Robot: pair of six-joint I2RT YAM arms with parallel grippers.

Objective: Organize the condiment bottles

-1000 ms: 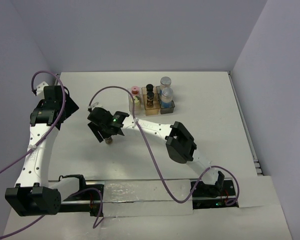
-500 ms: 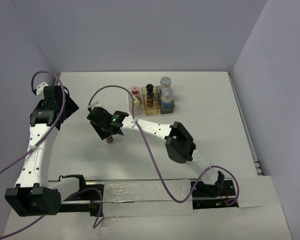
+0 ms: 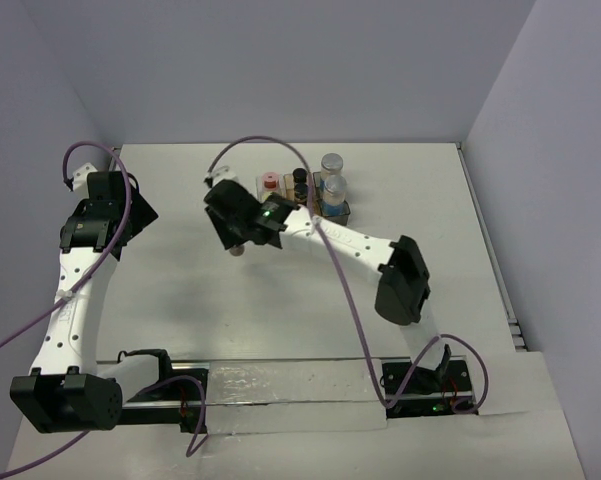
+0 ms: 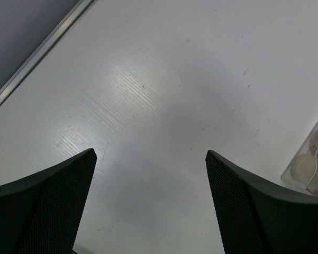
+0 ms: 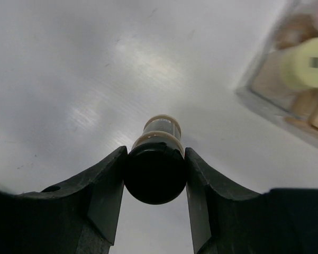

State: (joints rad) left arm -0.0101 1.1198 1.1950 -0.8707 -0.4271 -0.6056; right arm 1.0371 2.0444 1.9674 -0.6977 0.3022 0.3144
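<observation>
My right gripper [image 5: 155, 150] is shut on the black cap of a dark jar [image 5: 160, 132] and holds it upright above the table. In the top view this gripper [image 3: 238, 238] and the jar [image 3: 238, 250] are just left of the tray [image 3: 342, 213]. In the tray stand a pink-capped bottle [image 3: 270, 181], two black-capped jars [image 3: 300, 177] and two clear pale-capped bottles [image 3: 332, 162]. A cream-capped bottle [image 5: 307, 63] shows in the right wrist view. My left gripper [image 4: 148, 153] is open and empty over bare table at the back left [image 3: 140, 215].
The tray's clear corner [image 4: 313, 168] shows at the right edge of the left wrist view. The left wall's edge [image 4: 37, 53] runs close beside the left gripper. The right arm's cable [image 3: 270, 145] arches over the tray.
My right gripper has lifted the dark jar and carried it back and to the right, toward the tray. The left arm has not moved.
</observation>
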